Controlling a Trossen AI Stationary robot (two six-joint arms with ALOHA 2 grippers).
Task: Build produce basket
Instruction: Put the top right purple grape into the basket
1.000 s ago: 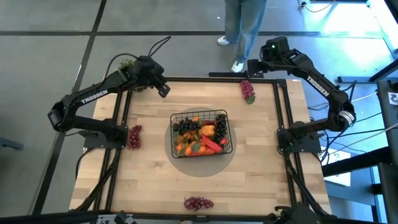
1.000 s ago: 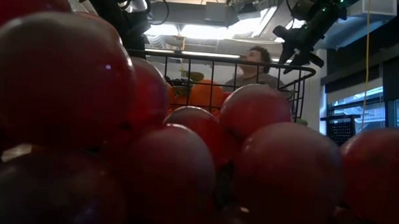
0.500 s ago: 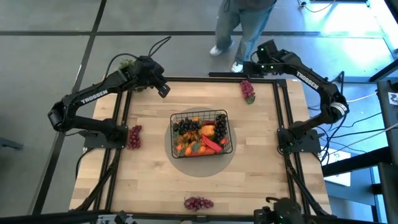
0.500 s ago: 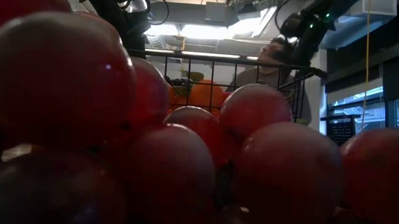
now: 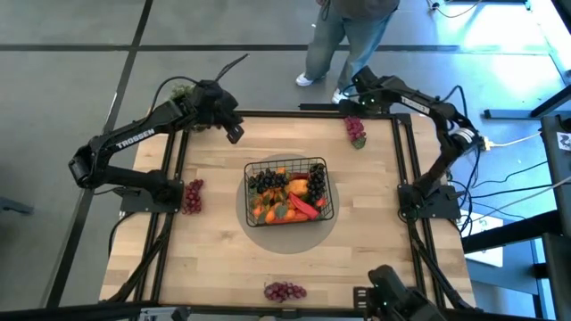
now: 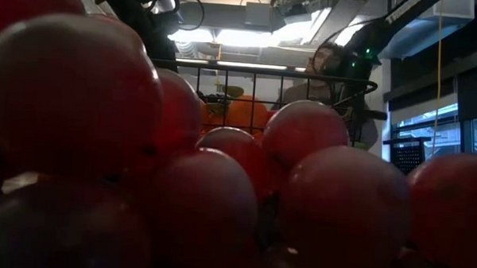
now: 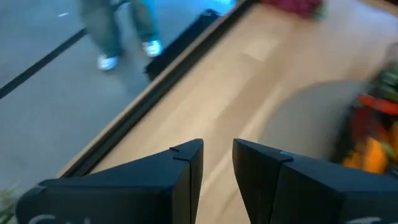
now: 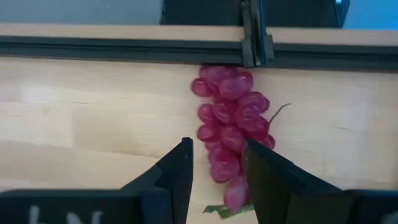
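While the left arm keeps its place at the far left corner of the pale wooden surface (image 5: 214, 241), the right arm has come down over the last second: its gripper, which stood higher up, now hangs at the far edge, just beside the bunch of reddish-purple toy grapes (image 5: 356, 130) lying there. In the right wrist view the right gripper (image 8: 216, 160) points down at that same bunch (image 8: 231, 124), its jaws parted by a narrow gap with the lower grapes showing between and beyond the two dark fingers (image 8: 177, 171); whether they touch the grapes cannot be told, and nothing is gripped. The left gripper (image 5: 234, 130) hovers over bare wood, unmoved, its jaws nearly together with only a slim gap and nothing between them, as the left wrist view (image 7: 217, 165) shows.

The black wire-grid basket (image 5: 323, 167) sits unchanged in the middle of the surface on a grey round mat (image 5: 287, 242), filled with dark grapes, oranges, a red pepper and other toy produce (image 5: 287, 198). Two more grape bunches lie where they were: one at the left edge (image 5: 192, 195), one at the near edge (image 5: 285, 291).

A person in blue jeans (image 5: 343, 40) beyond the far edge has stepped leftward.
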